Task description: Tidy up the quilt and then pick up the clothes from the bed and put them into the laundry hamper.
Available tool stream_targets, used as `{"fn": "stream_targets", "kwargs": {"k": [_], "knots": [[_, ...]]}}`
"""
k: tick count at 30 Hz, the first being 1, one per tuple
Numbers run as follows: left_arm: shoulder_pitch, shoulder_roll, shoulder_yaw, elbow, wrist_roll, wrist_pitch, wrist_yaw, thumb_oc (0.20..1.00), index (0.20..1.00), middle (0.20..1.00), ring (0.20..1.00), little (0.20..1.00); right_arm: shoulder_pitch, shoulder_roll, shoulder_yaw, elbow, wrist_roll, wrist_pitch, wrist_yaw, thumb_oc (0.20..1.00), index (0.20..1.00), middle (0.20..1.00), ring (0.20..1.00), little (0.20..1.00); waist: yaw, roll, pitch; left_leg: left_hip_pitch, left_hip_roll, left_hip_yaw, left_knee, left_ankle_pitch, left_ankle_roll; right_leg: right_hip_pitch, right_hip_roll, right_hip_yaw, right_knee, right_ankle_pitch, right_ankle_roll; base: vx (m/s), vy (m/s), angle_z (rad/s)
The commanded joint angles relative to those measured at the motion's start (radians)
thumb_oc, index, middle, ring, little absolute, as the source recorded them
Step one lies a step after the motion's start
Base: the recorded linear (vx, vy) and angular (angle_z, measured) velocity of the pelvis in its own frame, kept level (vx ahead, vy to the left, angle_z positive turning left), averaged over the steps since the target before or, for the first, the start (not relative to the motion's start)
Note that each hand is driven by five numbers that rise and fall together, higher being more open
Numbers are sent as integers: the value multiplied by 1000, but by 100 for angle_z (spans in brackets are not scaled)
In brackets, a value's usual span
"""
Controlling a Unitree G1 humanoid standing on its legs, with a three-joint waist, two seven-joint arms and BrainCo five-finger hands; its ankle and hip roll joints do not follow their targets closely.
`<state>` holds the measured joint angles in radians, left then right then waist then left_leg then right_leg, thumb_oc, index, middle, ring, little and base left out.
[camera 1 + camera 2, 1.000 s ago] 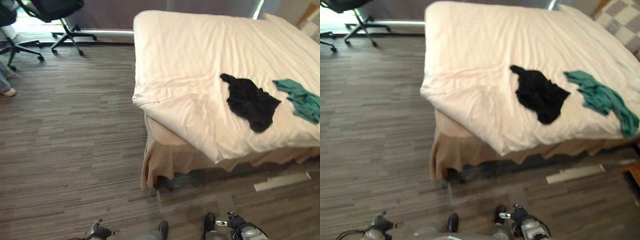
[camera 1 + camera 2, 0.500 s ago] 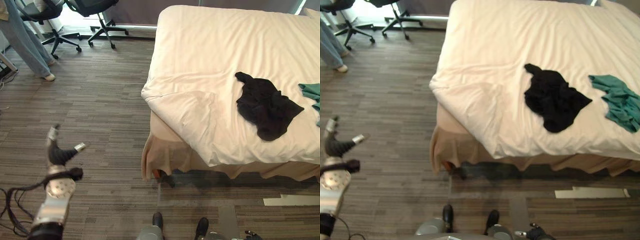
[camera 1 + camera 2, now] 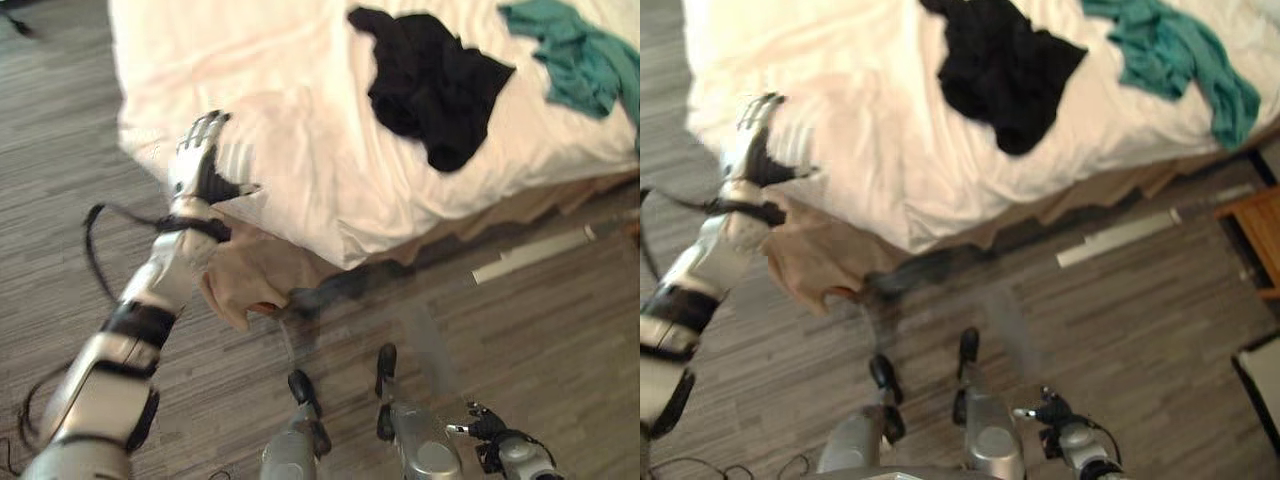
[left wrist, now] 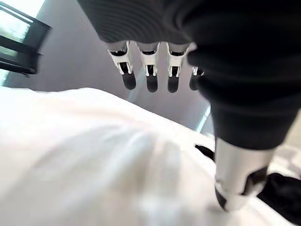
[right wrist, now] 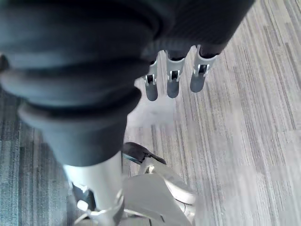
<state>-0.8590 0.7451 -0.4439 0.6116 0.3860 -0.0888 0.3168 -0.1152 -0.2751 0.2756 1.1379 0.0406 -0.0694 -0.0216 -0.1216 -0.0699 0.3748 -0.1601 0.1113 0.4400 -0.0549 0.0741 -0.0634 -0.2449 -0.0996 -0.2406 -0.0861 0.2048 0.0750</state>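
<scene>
A cream quilt [image 3: 290, 90] covers the bed, its near corner hanging over a tan bed skirt [image 3: 250, 280]. A black garment [image 3: 425, 85] lies crumpled on the quilt, and a teal garment [image 3: 570, 55] lies farther right. My left hand [image 3: 200, 165] reaches over the quilt's near left corner with straight fingers [image 4: 148, 77], just above the cloth [image 4: 94, 165], holding nothing. My right hand [image 3: 490, 440] hangs low by the floor at the bottom right, its fingers [image 5: 171, 80] relaxed and empty.
Striped grey-brown carpet [image 3: 560, 330] surrounds the bed. A pale strip [image 3: 530, 258] lies on the floor near the bed's foot. A wooden piece of furniture [image 3: 1252, 240] stands at the far right, with a dark-framed thing [image 3: 1262, 385] below it.
The camera has swung down and closer to the bed. My left arm has risen from beside the floor and stretched out to the quilt's near corner. The garments lie as before.
</scene>
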Motion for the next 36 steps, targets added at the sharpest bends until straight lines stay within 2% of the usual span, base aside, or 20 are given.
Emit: {"fn": "stream_targets", "kwargs": {"k": [1,5,6,7,8,14,15,16,17,18,19,23,24,25,26,27,29,31,33,36], "knots": [[-120,8,-18,86,60,21,44,1000,1000,1000,1000,1000,-4,-46,20,11,17,-6,-29,1000,1000,1000,1000,1000,6,44,-16,-3,148,-39,42,1,-136,30,-87,3,87,-194,141,-41,-33,-26],[-187,-54,-113,175,86,26,26,1000,1000,1000,1000,1000,-11,-43,25,35,44,-8,-42,1000,1000,1000,1000,1000,-11,45,-8,-16,158,-32,43,8,-141,19,-86,1,82,-188,143,-14,-17,-16],[-195,-77,-185,227,164,45,-4,476,476,476,476,476,-9,-44,19,54,55,-11,-50,1000,1000,1000,1000,1000,-16,50,-12,-5,158,-30,41,8,-141,30,-84,-2,78,-190,142,23,-5,-7],[-197,-79,-188,230,164,45,-3,322,322,322,322,322,-9,-44,17,55,56,-11,-50,1000,1000,1000,1000,1000,-14,50,-11,-4,158,-30,41,8,-141,31,-84,-2,78,-190,142,43,4,3],[-179,-94,-256,283,263,56,-57,200,200,200,200,200,-5,-52,7,67,66,-13,-53,1000,1000,1000,1000,1000,-17,56,-18,17,158,-28,37,4,-142,49,-81,-4,73,-197,141,26,7,9],[28,-122,-193,420,260,80,-113,200,200,200,200,200,-24,-103,-56,27,112,-18,-71,1000,1000,1000,1000,1000,-6,71,-60,86,148,-21,20,-3,-140,117,-73,-6,58,-209,132,38,22,1],[155,-95,-113,472,252,97,-105,200,200,200,200,200,-23,-153,-86,-134,112,-29,-85,1000,1000,1000,1000,1000,-3,68,-69,98,147,-7,19,11,-131,127,-68,-8,58,-199,122,50,60,-11],[235,-93,-62,491,248,107,-94,250,250,250,250,250,-23,-182,-111,-240,120,-42,-102,1000,1000,1000,1000,1000,1,66,-75,112,144,-5,16,8,-130,140,-66,-7,56,-201,122,-7,65,-15],[326,-86,-9,502,254,111,-85,460,460,460,460,460,-8,-207,-133,-353,110,-54,-108,1000,1000,1000,1000,1000,6,65,-79,125,142,-4,14,5,-129,152,-65,-8,56,-205,122,40,73,-17],[407,-87,41,517,255,118,-81,950,950,950,950,950,1,-236,-150,-464,89,-63,-116,1000,1000,1000,1000,1000,9,66,-83,137,141,-4,11,3,-127,164,-63,-8,55,-208,121,24,49,-18],[412,-87,44,515,256,119,-81,1000,1000,1000,1000,1000,5,-238,-149,-468,89,-60,-116,1000,1000,1000,1000,1000,7,67,-84,139,141,-5,10,3,-128,166,-63,-9,55,-208,122,25,50,-14],[696,-156,214,603,191,125,-60,1000,1000,1000,1000,1000,-47,-291,-166,-648,82,-90,-120,1000,1000,1000,1000,1000,49,62,-109,179,139,-17,1,-8,-121,216,-61,-24,55,-219,117,41,51,11],[802,-201,303,662,96,127,-51,1000,1000,1000,1000,1000,-89,-284,-156,-716,125,-95,-102,1000,1000,1000,1000,1000,80,55,-122,192,138,-28,-3,-9,-119,239,-60,-37,54,-222,112,35,37,19],[803,-201,303,662,96,127,-51,1000,1000,1000,1000,1000,-89,-284,-156,-716,125,-95,-102,1000,1000,1000,1000,1000,79,55,-122,192,138,-28,-3,-9,-119,239,-60,-37,54,-222,112,38,44,21],[897,-237,352,714,49,130,-56,1000,1000,1000,1000,1000,-155,-286,-138,-754,156,-98,-87,1000,1000,1000,1000,1000,113,47,-131,196,138,-37,-5,-10,-116,252,-60,-48,53,-223,110,13,40,31],[970,-279,403,746,-17,129,-63,1000,1000,1000,1000,1000,-248,-279,-98,-766,172,-97,-89,200,200,200,200,200,153,37,-136,193,135,-52,-6,-10,-113,262,-62,-62,47,-222,109,13,36,33],[992,-295,417,754,-35,128,-63,1000,1000,1000,1000,1000,-294,-275,-78,-758,174,-95,-90,200,200,200,200,200,171,34,-136,186,134,-61,-3,-10,-111,264,-63,-71,46,-221,108,-10,3,58],[1031,-338,412,741,-113,107,-65,1000,1000,1000,1000,1000,-512,-255,10,-683,205,-93,-112,200,200,200,200,200,253,23,-118,145,130,-100,5,-2,-107,251,-67,-101,48,-218,106,-69,-14,74],[1024,-341,403,734,-133,100,-60,1000,1000,1000,1000,1000,-592,-259,33,-649,219,-89,-118,200,200,200,200,200,272,20,-107,125,131,-116,7,3,-106,243,-68,-112,49,-218,105,-74,-13,85],[919,-316,275,614,-209,46,-13,1000,1000,1000,1000,1000,-964,-251,145,-428,275,-85,-168,200,200,200,200,200,375,26,-5,-2,140,-207,16,40,-117,169,-73,-178,83,-218,101,-202,-49,45]]}}
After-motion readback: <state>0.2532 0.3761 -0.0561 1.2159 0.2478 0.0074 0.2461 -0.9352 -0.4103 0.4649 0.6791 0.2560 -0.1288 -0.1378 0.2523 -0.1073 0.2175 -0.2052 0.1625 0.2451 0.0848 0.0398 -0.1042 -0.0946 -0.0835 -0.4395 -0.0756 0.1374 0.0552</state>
